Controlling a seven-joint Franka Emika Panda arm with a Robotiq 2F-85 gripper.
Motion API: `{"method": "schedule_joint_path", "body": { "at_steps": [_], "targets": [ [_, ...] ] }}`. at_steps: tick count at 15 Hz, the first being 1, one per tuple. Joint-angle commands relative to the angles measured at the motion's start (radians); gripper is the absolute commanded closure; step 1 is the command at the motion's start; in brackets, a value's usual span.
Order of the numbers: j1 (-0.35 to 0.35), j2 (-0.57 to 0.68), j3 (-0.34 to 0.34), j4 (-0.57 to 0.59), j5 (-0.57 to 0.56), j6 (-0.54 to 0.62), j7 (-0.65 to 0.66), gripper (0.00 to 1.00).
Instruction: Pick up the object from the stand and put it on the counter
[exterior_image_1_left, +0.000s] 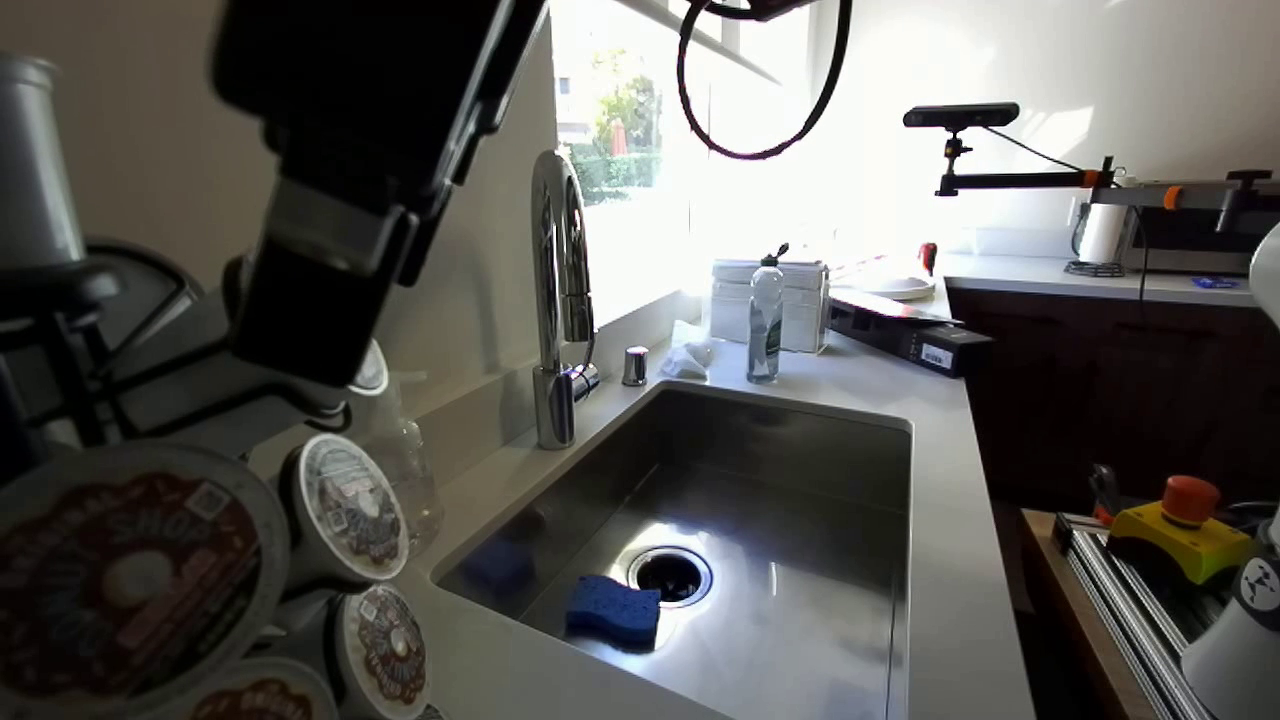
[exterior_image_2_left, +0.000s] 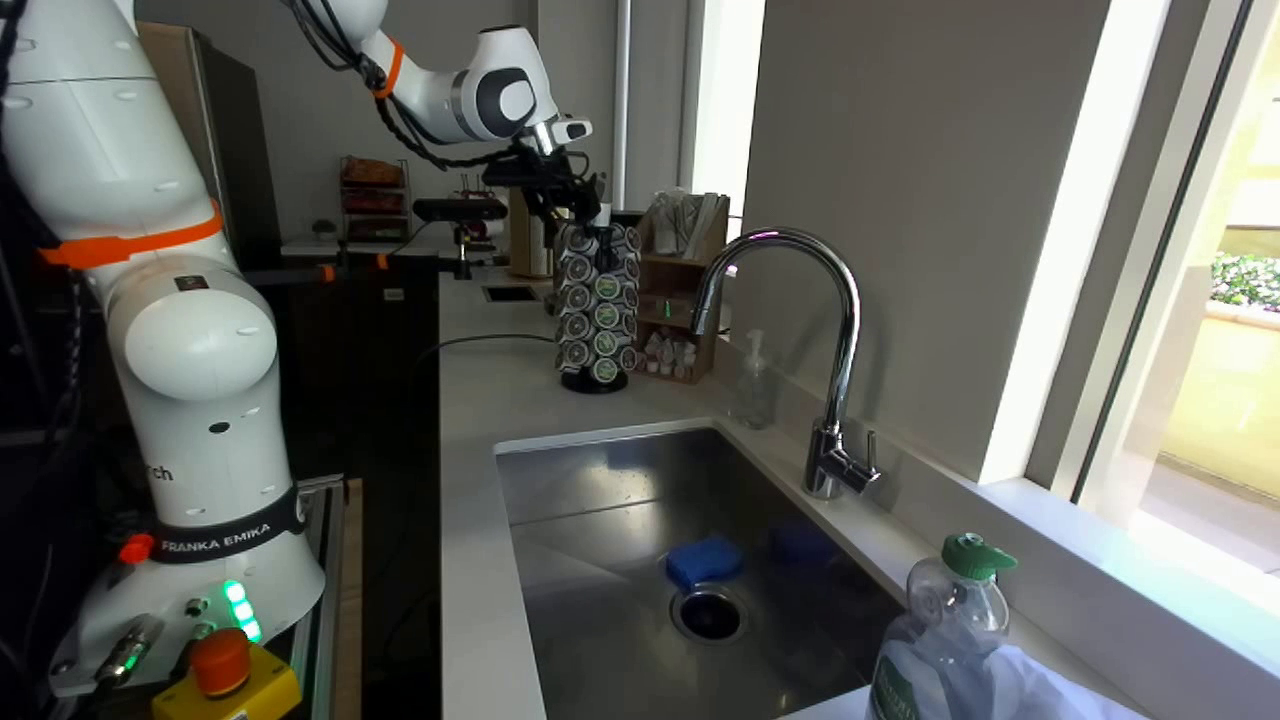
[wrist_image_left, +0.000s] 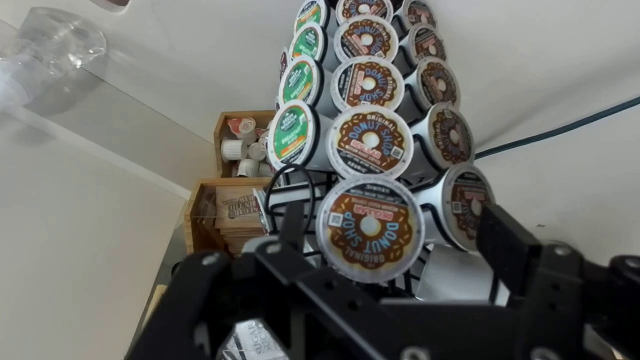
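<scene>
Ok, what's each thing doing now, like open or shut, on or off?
Gripper: open
Pod stand: upright, loaded with pods
Faucet: no water running
Drain: uncovered
Blue sponge: in the sink, wetness unclear
Soap bottle: upright on the counter
Robot base lights: green, lit

both exterior views: opposed, sharing sink (exterior_image_1_left: 800, 620) | wrist view: close above pod stand (exterior_image_2_left: 594, 382), downward

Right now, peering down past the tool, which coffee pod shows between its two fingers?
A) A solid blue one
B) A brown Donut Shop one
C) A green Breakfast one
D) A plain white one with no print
B: in the wrist view the pod between the spread fingers of the tool is printed brown and lettered "Donut Shop", while the green pods sit farther up the picture.
</scene>
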Motion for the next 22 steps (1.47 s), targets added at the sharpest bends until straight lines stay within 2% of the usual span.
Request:
{"method": "schedule_joint_path", "body": {
  "at_steps": [1,4,7,9,10,12,14,16,22],
  "targets": [
    [-0.009,0.000,0.011,-0.026,-0.031,0.046,0.028,0.10],
    [-0.012,0.002,0.011,-0.032,-0.043,0.074,0.027,0.09],
    [-0.014,0.006,0.010,-0.037,-0.050,0.099,0.025,0.12],
    [-0.016,0.009,0.010,-0.040,-0.057,0.109,0.027,0.22],
    [-0.016,0.010,0.010,-0.042,-0.060,0.116,0.027,0.37],
    [-0.018,0.012,0.010,-0.046,-0.066,0.126,0.028,0.42],
    [-0.019,0.014,0.010,-0.046,-0.072,0.131,0.028,0.50],
    [-0.019,0.014,0.010,-0.047,-0.075,0.131,0.028,0.47],
    [-0.019,0.010,0.009,-0.046,-0.076,0.128,0.028,0.56]
  ]
}}
